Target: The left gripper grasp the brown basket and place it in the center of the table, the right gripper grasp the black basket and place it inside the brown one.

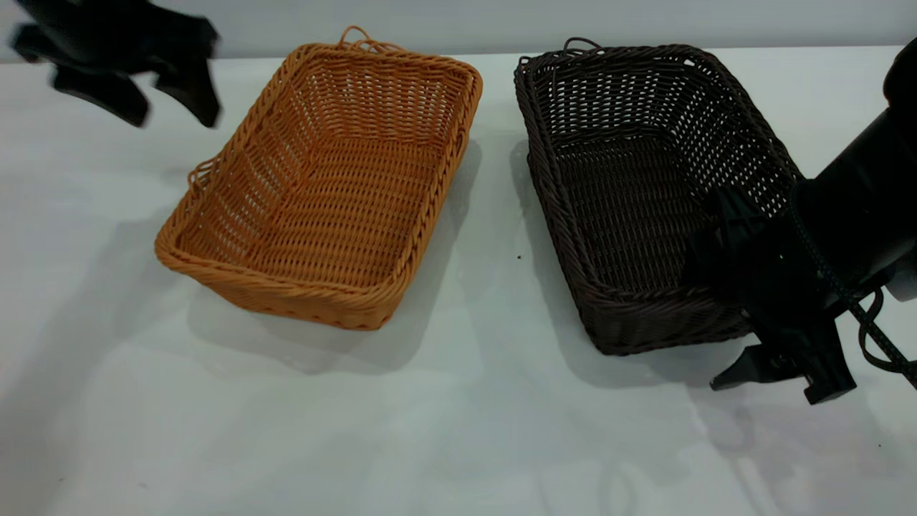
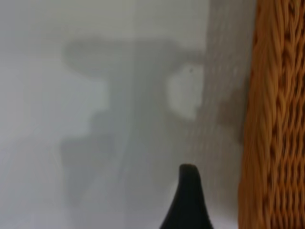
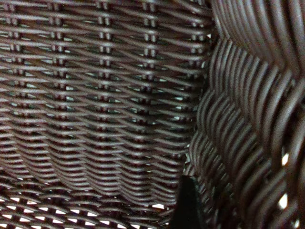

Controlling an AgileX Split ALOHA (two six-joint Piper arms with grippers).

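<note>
Left gripper [image 1: 175,100] hangs in the air over the far left corner of the table [image 1: 458,430]. Its two fingers are spread apart and hold nothing. Just beside it to the right sits the brown basket [image 1: 322,193], flat on the table. Next comes the black basket [image 1: 645,186], near the brown one but not touching it. Right gripper [image 1: 745,287] is at the black basket's near right corner; its wrist view shows the weave very close, and its fingers are apart.
</note>
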